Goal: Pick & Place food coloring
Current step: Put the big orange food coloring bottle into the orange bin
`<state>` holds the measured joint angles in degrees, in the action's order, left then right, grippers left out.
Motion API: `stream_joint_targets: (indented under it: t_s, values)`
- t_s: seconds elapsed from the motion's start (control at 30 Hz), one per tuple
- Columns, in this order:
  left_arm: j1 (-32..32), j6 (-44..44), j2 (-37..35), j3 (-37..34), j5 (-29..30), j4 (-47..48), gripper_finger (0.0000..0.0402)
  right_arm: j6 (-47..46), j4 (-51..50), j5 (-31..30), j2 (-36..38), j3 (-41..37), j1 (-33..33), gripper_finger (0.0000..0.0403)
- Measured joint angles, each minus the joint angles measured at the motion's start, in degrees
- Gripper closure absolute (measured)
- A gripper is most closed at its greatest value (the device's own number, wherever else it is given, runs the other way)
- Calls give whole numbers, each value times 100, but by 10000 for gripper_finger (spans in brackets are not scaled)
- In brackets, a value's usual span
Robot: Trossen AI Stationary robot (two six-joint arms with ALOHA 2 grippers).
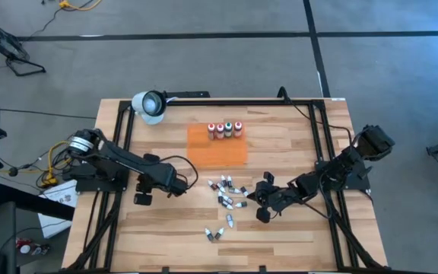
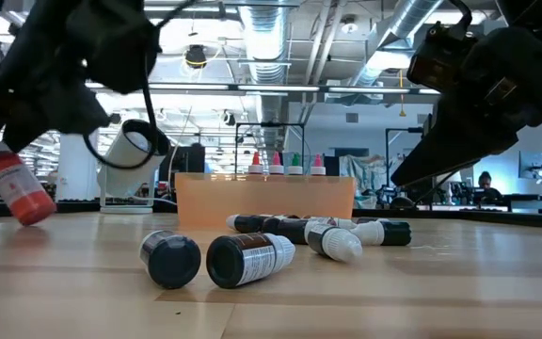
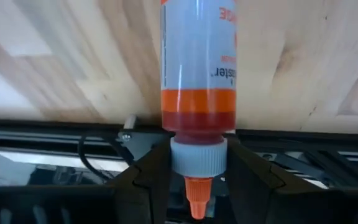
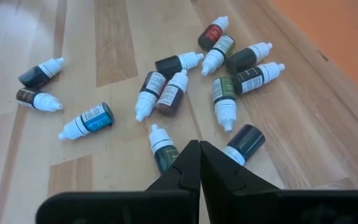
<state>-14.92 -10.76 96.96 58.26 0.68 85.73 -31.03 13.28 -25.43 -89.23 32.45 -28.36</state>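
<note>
Left gripper (image 3: 194, 171) grasped orange bottle (image 3: 197, 68) at cap; should carry slowly, upright, to orange tray (image 1: 216, 152). Right gripper (image 4: 199, 163) clenched, empty, above vials (image 4: 166, 93).

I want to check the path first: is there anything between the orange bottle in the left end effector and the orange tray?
Nothing visible. The left end effector grips the orange bottle by its cap, and only bare table lies between it and the orange tray.

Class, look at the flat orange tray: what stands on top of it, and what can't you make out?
On the orange tray, four white-capped bottles stand upright in a row along its far edge; the rest shows bare. Their labels and the surface beneath them cannot be seen.
</note>
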Motion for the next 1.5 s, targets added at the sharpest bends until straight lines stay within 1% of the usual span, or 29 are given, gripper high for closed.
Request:
stream_joint_targets:
  t_s: [0.1, 0.23, 0.43, 0.63, 0.83, 1.0, 1.17, 1.33, 1.43, 1.5]
  values:
    - [0, 194, 302, 0, -4, -98, 278, 2, -13, 0, 0, 0, 0, 402]
    - [2, 356, 516, 2, 22, -70, 278, 2, -15, 0, 0, 0, 0, 402]
    - [0, 310, 530, 228, 452, 451, 278, 4, -33, 0, 0, 0, 0, 402]
    - [2, 329, 487, 607, 447, 417, 278, 4, -37, 1, 0, 0, 0, 402]
    - [2, 321, 488, 720, -2, 430, 278, 4, -47, 2, 0, 0, 0, 402]
    - [4, 290, 488, 716, -163, 429, 278, 13, -81, 3, -2, 0, 0, 402]
    - [4, 257, 486, 715, -759, 429, 278, 13, -82, 4, -2, 0, 0, 402]
    - [-7, 138, 437, 715, -1146, 419, 278, 13, -83, 7, -2, 0, 0, 402]
    - [-45, 106, 218, 743, -1294, 430, 278, 13, -82, 8, -2, 0, 0, 402]
    - [-92, 57, -60, 796, -1362, 424, 278, 13, -83, 9, -2, 0, 0, 402]
